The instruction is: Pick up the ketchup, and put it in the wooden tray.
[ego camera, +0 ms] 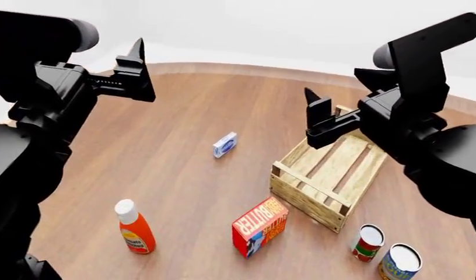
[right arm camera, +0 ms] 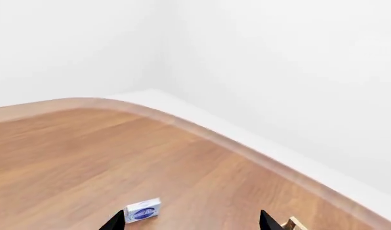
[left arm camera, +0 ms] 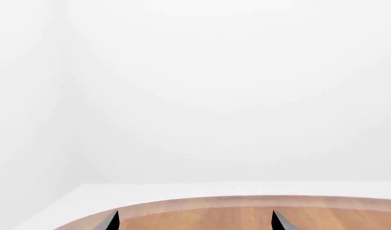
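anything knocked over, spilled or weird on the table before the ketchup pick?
Nothing stands out. The ketchup stands upright, cap on, well apart from the wooden tray, which is empty and sits flat. The butter box stands on edge, both cans are upright, and a small blue-and-white box lies farther back. No spills or damage show.

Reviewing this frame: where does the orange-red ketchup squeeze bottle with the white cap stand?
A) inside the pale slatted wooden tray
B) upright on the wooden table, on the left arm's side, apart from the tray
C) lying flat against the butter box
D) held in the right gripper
B: the orange-red ketchup squeeze bottle stands upright on the wooden table, far from the pale slatted wooden tray, and both grippers are raised and hold nothing.
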Controlling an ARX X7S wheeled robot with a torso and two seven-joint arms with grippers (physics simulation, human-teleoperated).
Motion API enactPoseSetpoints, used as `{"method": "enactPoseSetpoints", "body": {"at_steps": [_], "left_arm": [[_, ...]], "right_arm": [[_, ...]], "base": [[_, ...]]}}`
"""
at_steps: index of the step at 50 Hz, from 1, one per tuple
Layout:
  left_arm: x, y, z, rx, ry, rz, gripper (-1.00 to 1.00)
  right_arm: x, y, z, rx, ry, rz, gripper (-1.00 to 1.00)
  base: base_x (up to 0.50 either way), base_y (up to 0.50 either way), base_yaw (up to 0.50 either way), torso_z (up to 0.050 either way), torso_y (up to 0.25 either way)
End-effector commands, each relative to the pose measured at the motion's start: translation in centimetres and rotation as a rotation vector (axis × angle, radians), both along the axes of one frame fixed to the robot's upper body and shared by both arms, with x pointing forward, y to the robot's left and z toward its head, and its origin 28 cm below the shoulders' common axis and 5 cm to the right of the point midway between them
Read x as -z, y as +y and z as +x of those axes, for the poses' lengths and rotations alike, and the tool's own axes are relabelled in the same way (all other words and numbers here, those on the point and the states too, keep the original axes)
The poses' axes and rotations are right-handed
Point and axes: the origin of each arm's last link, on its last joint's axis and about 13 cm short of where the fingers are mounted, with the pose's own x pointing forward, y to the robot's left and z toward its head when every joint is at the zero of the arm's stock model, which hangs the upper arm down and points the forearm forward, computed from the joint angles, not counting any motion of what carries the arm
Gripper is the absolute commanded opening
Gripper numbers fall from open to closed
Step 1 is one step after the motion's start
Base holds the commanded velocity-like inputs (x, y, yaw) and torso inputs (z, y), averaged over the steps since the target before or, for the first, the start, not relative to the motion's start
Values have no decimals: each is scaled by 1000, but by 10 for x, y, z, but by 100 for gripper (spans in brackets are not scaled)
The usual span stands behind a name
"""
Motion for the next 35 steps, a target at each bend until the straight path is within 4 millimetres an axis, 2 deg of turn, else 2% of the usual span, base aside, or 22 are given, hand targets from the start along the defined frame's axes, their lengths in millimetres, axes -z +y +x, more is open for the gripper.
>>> {"method": "enactPoseSetpoints", "body": {"at_steps": [1, 10, 32, 35], "left_arm": [[-1, 5, 1, -29, -1, -8, 100], [-1, 4, 1, -28, -3, -7, 100], [-6, 8, 5, -49, -16, -19, 100], [-6, 10, 7, -56, -21, -16, 100]], "right_arm": [[1, 3, 4, -21, 22, -2, 100], [1, 3, 4, -23, 27, 1, 100], [0, 4, 7, -22, 24, 4, 100], [-1, 4, 7, -13, 17, 4, 100]], "base": [[0, 0, 0, 0, 0], [20, -71, 0, 0, 0], [133, -477, 0, 0, 0], [56, -201, 0, 0, 0]]}}
